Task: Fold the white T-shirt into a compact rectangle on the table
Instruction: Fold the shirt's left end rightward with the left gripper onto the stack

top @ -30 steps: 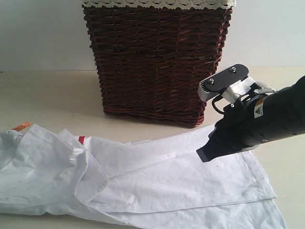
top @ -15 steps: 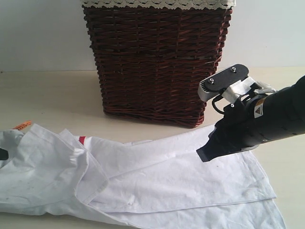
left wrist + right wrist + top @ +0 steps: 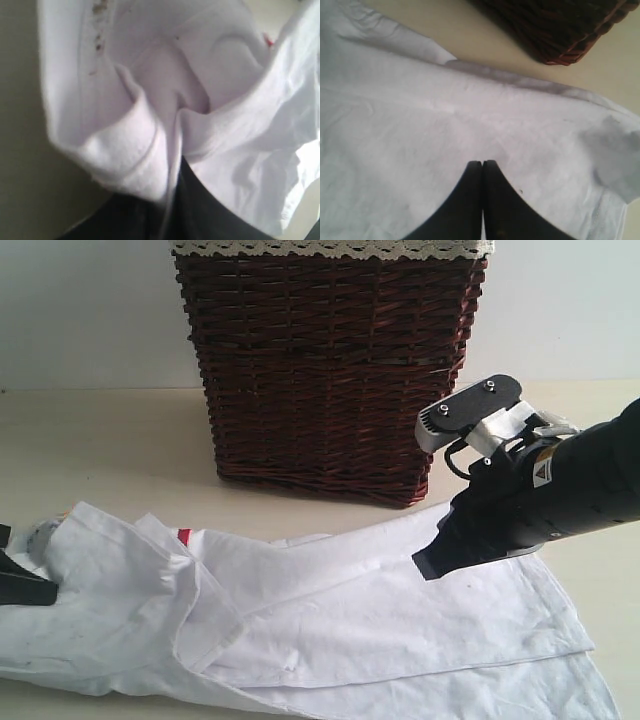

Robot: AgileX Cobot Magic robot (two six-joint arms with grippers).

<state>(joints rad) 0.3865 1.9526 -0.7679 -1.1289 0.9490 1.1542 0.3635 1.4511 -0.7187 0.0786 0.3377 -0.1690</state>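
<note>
A wrinkled white cotton T-shirt [image 3: 350,620] is spread on the pale beige wood-look surface [image 3: 100,440], clear of the far edge, where a dark woven wicker basket [image 3: 320,370] is stood. Its bunched cloth is pinched by the left gripper [image 3: 175,210]. The right gripper [image 3: 482,166] is closed, empty, over it.

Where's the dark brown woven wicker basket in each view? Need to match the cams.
Exterior: the dark brown woven wicker basket stands centre-back on the pale beige table, behind the wrinkled white cotton T-shirt.
Left wrist: not in it; only bunched cloth shows.
Right wrist: one lower corner of the basket, past the shirt's edge and a strip of bare table.
Shared landmark: the T-shirt, in all three.
</note>
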